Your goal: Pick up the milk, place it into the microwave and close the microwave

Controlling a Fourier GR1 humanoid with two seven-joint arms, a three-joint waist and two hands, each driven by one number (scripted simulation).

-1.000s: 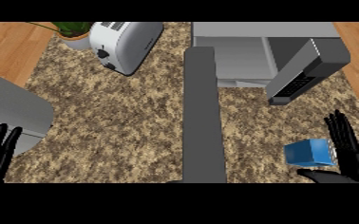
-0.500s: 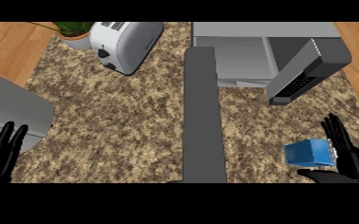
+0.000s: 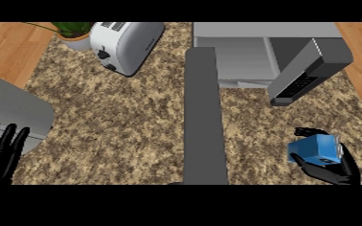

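The milk (image 3: 313, 148), a small blue carton, is seen on the counter (image 3: 127, 110) near the lower right corner of the head view, well apart from the microwave (image 3: 240, 52) at the upper right. The right hand (image 3: 326, 171) is curled round the carton, with the thumb below it and the fingers wrapped over its far and right sides, so it is judged to be grasped but not yet lifted clear. The left hand (image 3: 10, 151) is held open at the lower left edge, fingers straight, with nothing in it. The microwave door (image 3: 311, 69) is swung out toward the robot and stands to the left of the carton. If the carton is carried straight up the view, the microwave's control panel could be struck. The carton could also be tipped on the microwave's lower lip if it is brought in too low. Little of the carton is covered by the hand, so slipping during the lift cannot be ruled out.
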